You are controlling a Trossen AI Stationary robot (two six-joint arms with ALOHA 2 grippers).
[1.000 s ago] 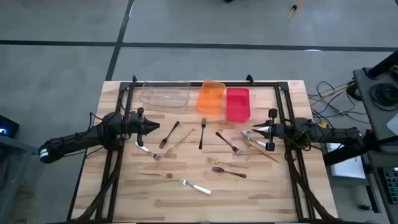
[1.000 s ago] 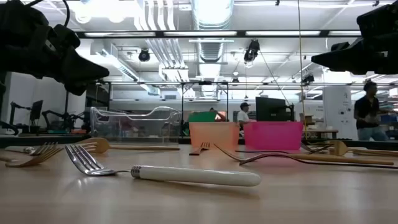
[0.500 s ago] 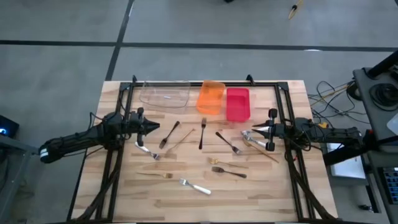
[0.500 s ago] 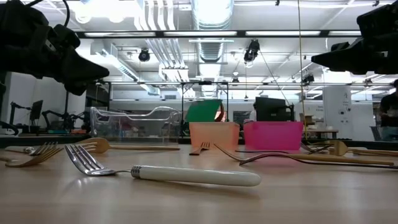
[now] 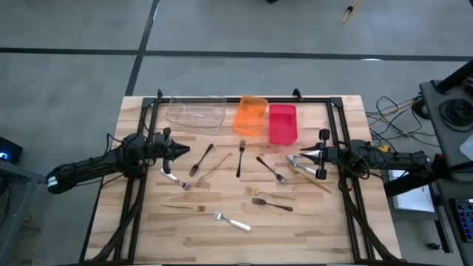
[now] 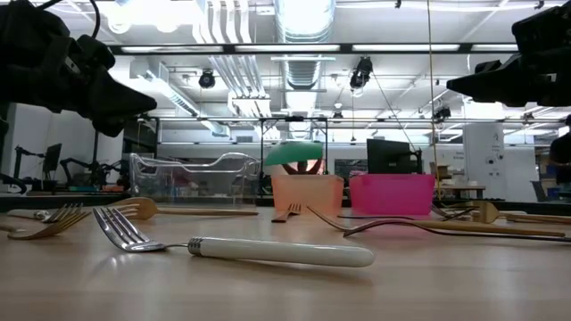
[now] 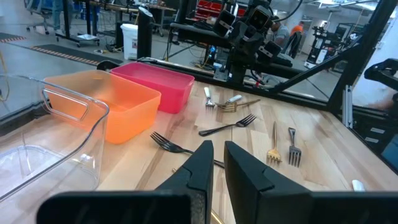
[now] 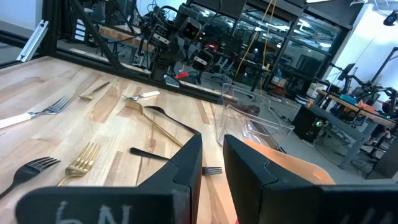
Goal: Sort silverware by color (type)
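The silverware lies flat and scattered on the wooden table between my two arms. There are black forks (image 5: 240, 158) (image 5: 271, 169) (image 5: 272, 203), gold pieces (image 5: 216, 165) (image 5: 185, 207) (image 5: 310, 177) and silver pieces with pale handles (image 5: 232, 221) (image 6: 268, 251). My left gripper (image 5: 183, 151) hovers level above the table's left side, fingers together, with nothing in it. My right gripper (image 5: 301, 154) hovers level at the right side with a narrow gap between its fingers, also holding nothing. Each points toward the table's middle.
A clear bin (image 5: 196, 113), an orange bin (image 5: 250, 115) and a red bin (image 5: 282, 123) stand in a row along the far edge. A black frame (image 5: 334, 111) runs along the table's far edge and sides. Cables and equipment (image 5: 443, 111) lie off the right edge.
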